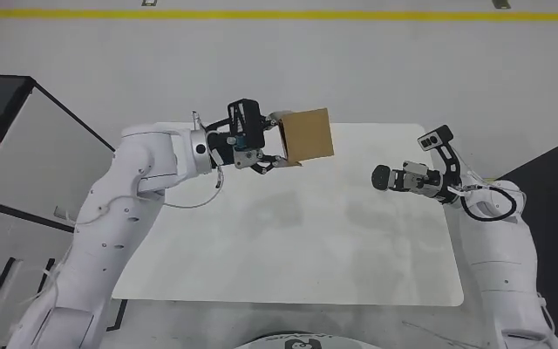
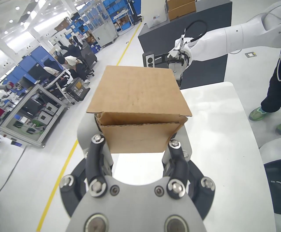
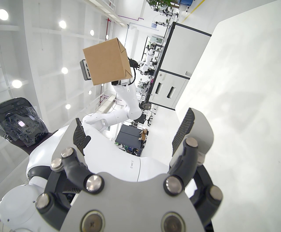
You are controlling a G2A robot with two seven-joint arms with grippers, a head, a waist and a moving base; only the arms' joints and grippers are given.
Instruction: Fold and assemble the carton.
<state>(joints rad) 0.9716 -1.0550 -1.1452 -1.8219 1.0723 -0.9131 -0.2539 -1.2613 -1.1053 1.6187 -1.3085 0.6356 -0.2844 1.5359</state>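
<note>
Well, my left pincer [image 2: 134, 137] clamps the carton [image 2: 138, 94] across its near end; it looks light and stiff yet crushable, so I judge the folded edges the safest hold. My right pincer [image 3: 134, 131] gapes empty.

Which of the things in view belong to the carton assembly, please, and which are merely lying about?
For the job: the carton, held in the left tool above the far edge of the white table; the right tool, open and empty.
Lying about: the black cabinet beyond the table; the cardboard boxes on top of it.
</note>
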